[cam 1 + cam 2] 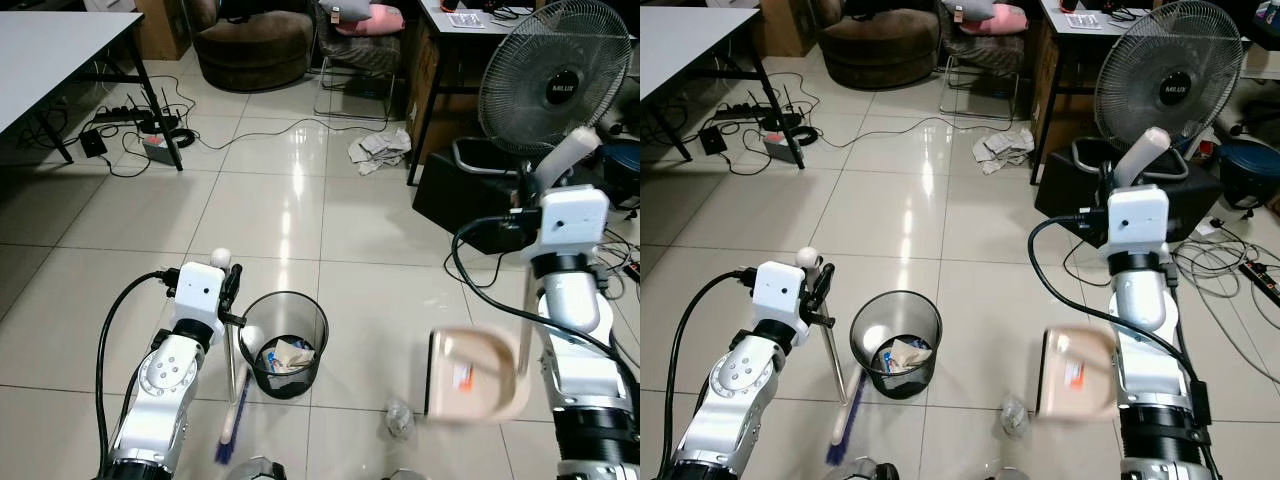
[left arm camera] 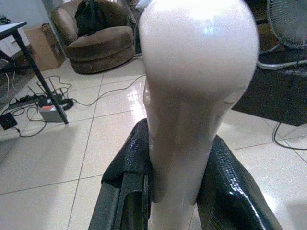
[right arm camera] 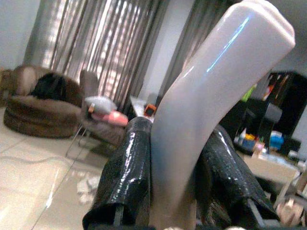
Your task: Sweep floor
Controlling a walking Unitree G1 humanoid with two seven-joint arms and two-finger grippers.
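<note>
At the bottom left of the head view the left gripper (image 1: 232, 283) is closed on the pale, round-tipped handle of a broom (image 1: 236, 395); the wrist view shows both black fingers (image 2: 228, 187) pressed against the handle. The shaft runs down and slightly left to blue bristles resting on the tile floor (image 1: 130, 210) near the bottom edge. Just right of the broom, lower centre, stands a black mesh bin (image 1: 284, 343) with crumpled paper and wrappers inside (the broom's shaft passes close by its rim).

At the lower right the right gripper (image 1: 528, 200) clamps the long pale handle of a beige dustpan (image 1: 475, 375); in its wrist view the fingers (image 3: 125, 177) hug the handle on either side. The pan hangs blurred above the tiles, its mouth towards the bin. Between bin and pan, close to the bottom edge, lies a small clear piece of crumpled plastic (image 1: 399, 417).

Further back, centre right, a crumpled cloth (image 1: 379, 150) lies on the floor beside a desk leg. At the right a standing fan (image 1: 555, 78) faces the camera, with black cables trailing around its base. On the left a grey table (image 1: 45, 50) fills the upper corner, a power strip (image 1: 125, 116) and tangled leads beneath it. At the top centre sit a brown round armchair (image 1: 253, 45) and a chair holding a pink cushion (image 1: 368, 20).
</note>
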